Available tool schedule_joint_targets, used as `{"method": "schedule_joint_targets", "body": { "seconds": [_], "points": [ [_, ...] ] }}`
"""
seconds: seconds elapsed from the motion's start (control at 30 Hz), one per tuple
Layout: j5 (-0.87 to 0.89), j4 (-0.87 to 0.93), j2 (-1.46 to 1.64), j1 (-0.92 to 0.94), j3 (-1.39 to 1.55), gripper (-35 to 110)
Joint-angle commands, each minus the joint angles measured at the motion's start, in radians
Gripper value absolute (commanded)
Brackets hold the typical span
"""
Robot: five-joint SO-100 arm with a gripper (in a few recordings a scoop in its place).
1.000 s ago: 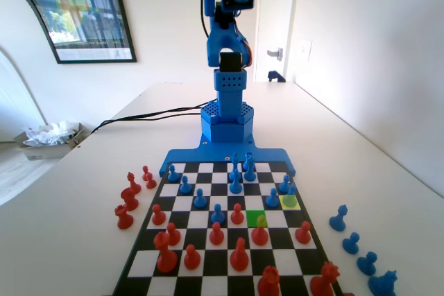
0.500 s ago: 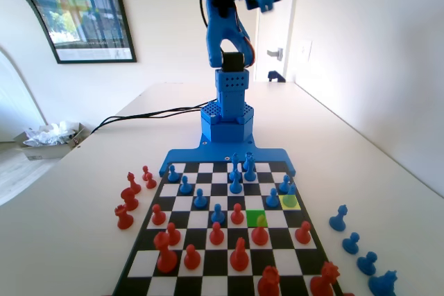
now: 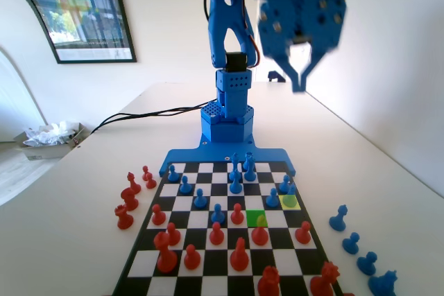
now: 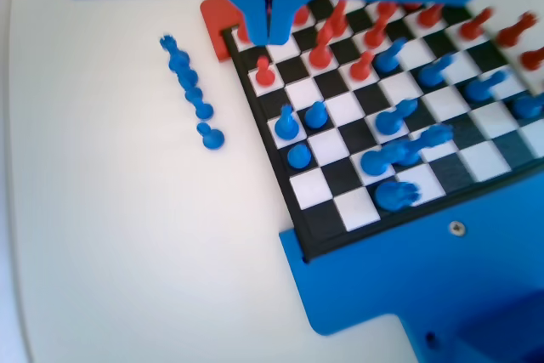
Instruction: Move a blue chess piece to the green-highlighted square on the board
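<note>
Blue fingers (image 3: 300, 74) hang high above the board (image 3: 208, 263), nearly closed and empty. The blue chess piece (image 3: 289, 197) stands on the yellow square, near the green-highlighted square (image 3: 256, 217). Descending risks toppling the 2 crowded neighbouring pawns.

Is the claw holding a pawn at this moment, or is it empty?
Empty. In the fixed view the claw hangs high above the board, its tips nearly together with nothing between them.

No readable text — not even on the poster (image 3: 69, 12).
</note>
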Motion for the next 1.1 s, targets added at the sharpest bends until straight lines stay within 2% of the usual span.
{"method": "schedule_joint_targets", "body": {
  "seconds": [0.0,0.27,0.7,1.07],
  "points": [
    [0.012,-0.049,-0.046,-0.044,0.003,1],
    [0.032,-0.083,-0.170,-0.051,-0.052,1],
    [-0.123,-0.175,-0.193,0.038,-0.023,11],
    [-0.181,-0.235,-0.206,0.066,0.044,11]
  ]
}}
